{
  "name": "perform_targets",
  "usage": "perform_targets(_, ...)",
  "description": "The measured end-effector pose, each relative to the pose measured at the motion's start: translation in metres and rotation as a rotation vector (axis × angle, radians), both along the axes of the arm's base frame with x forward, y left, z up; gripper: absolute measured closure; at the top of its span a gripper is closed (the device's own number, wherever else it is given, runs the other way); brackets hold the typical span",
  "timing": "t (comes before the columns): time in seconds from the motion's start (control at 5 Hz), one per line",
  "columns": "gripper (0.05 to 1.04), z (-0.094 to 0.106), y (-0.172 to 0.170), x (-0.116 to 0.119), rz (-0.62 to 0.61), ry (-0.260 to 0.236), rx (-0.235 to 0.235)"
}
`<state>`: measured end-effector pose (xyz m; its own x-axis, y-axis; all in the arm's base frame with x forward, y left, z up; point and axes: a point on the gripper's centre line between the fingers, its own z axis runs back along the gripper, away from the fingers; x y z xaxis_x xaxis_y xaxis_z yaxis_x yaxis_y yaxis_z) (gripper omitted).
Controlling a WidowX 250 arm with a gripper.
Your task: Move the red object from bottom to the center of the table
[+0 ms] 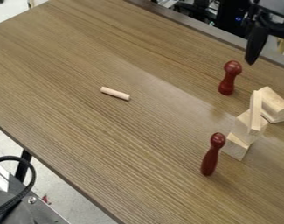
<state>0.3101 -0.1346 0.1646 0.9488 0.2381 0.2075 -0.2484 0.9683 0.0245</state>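
The gripper (254,49) hangs at the upper right, above the table's far edge. One red object (210,155), a slim turned wooden pin, stands on the table (80,113) in the lower right part of the view. A second red pin (227,78) with a rounder head stands farther up, below and left of the gripper and apart from it. Neither red pin is touched by the gripper.
Light wooden blocks (249,124) are stacked at the right, between and beside the two red pins. A small wooden dowel (115,93) lies left of the middle. A black cable (27,175) curves at the lower left, off the table.
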Motion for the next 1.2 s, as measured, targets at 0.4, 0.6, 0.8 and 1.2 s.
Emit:
perform_targets(0.4, 0.083, -0.028, 0.018, -0.023, -0.005, 0.089, -0.013)
perform_targets(0.6, 0.083, -0.026, 0.035, -0.041, -0.008, 0.062, -0.015)
perform_targets(0.8, 0.083, -0.034, 0.038, -0.056, -0.044, 0.052, -0.04)
perform_targets(1.2, 0.083, -0.054, 0.028, -0.059, -0.151, 0.102, -0.069)
